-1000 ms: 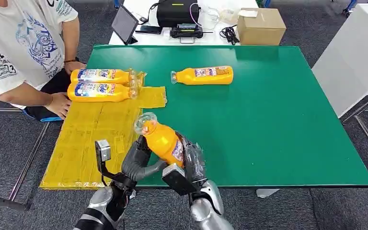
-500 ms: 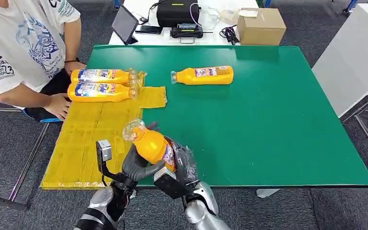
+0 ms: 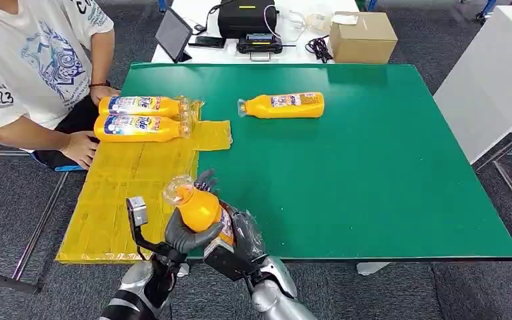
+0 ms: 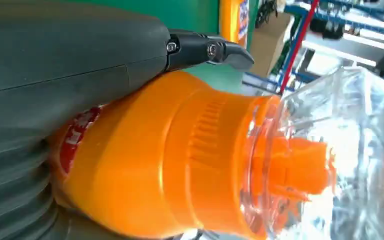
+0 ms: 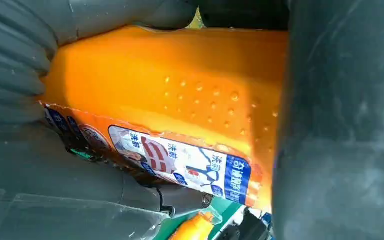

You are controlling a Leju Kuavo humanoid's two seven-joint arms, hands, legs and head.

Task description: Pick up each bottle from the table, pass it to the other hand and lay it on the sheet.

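Head view: both hands grip glossy orange bottle (image 3: 200,208).

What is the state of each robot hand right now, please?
Left robot hand: grips the orange plastic bottle with clear cap.
Right robot hand: also grips the same bottle, at its labelled base.

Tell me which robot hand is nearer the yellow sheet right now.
Left. The left hand grips the bottle right beside the yellow sheet; the right hand holds its base farther over the green table.
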